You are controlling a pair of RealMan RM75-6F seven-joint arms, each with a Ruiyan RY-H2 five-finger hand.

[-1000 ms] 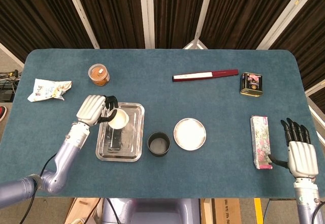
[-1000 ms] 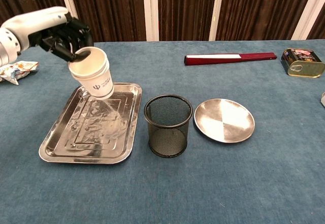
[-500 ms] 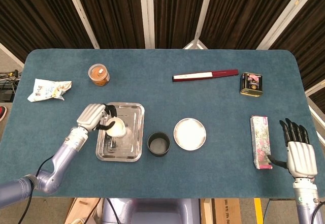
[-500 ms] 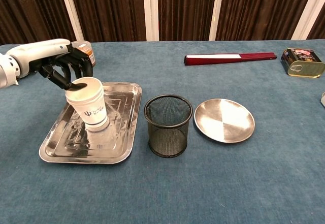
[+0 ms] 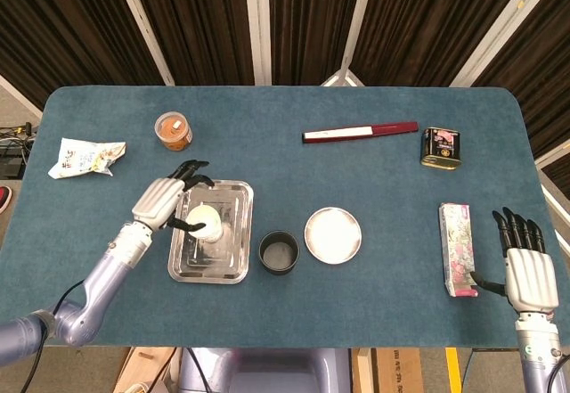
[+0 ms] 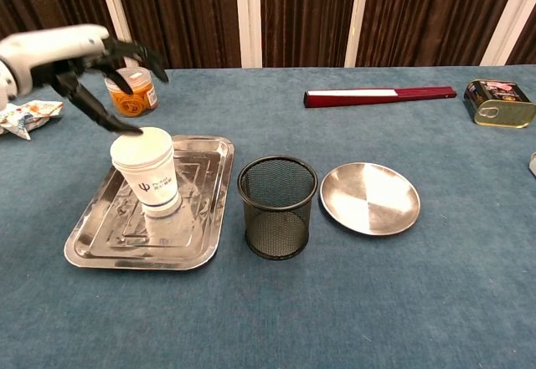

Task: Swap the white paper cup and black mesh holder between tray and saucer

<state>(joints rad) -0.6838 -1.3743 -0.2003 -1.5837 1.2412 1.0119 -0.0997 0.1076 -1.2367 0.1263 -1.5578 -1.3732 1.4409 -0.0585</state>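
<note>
The white paper cup (image 6: 147,172) (image 5: 207,222) stands upright on the steel tray (image 6: 96,239) (image 5: 233,264). My left hand (image 6: 92,64) (image 5: 166,199) hovers just above and left of the cup with fingers spread, holding nothing. The black mesh holder (image 6: 277,206) (image 5: 278,252) stands on the cloth between the tray and the round steel saucer (image 6: 370,197) (image 5: 333,235), which holds nothing. My right hand (image 5: 525,259) rests open at the table's right front edge, seen only in the head view.
An orange-filled jar (image 5: 174,131) (image 6: 132,93) and a snack packet (image 5: 85,156) lie far left. A red flat box (image 5: 360,132) (image 6: 381,95) and a gold tin (image 5: 440,148) (image 6: 500,103) sit at the back. A floral pack (image 5: 458,249) lies beside my right hand.
My left hand lowered the tilted cup onto the tray, set it upright, then let go and lifted away with fingers spread. The right hand stayed still.
</note>
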